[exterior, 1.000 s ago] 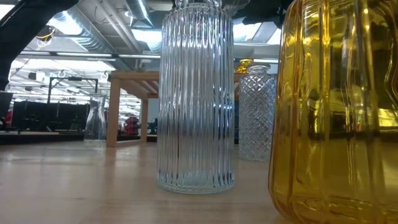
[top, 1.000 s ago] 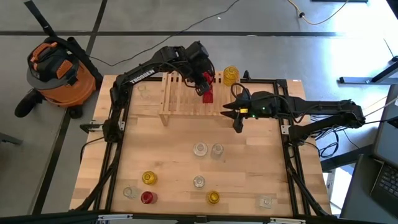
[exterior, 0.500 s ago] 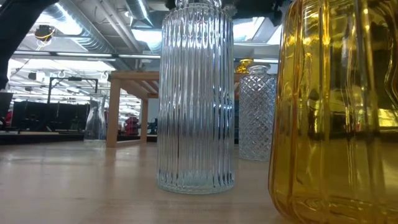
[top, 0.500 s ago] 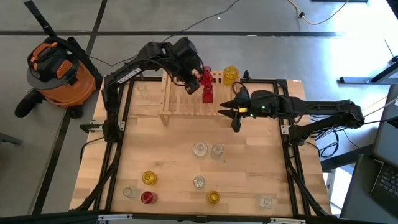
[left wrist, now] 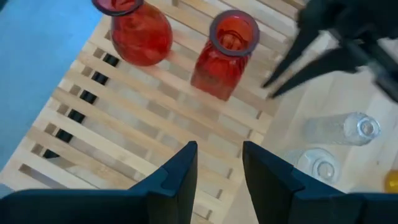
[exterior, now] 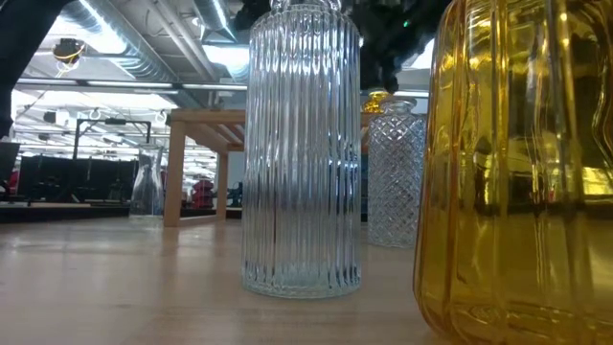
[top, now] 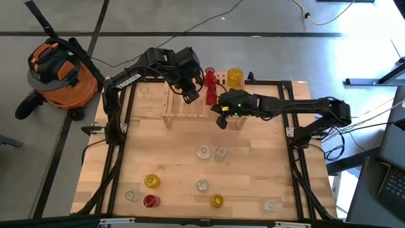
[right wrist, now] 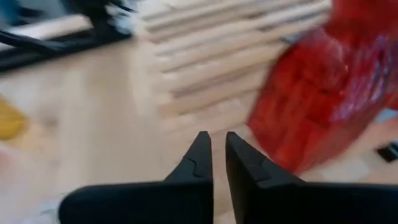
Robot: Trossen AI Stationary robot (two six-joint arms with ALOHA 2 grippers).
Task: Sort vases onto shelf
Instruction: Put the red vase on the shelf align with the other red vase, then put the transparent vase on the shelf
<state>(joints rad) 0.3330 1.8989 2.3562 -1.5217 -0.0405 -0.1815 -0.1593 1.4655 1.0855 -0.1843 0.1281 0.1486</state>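
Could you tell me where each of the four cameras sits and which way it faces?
High view: above the table, looking straight down; shows both arms, the shelf, left end effector and right end effector.
Low view: at tabletop height, looking level across at a ribbed clear vase; dark arm parts overhead.
Left wrist view: looks down past its own open fingers at two red vases.
Right wrist view: past shut fingers, a red vase close by.
Shared: the high and left wrist views both show the red vases on the shelf.
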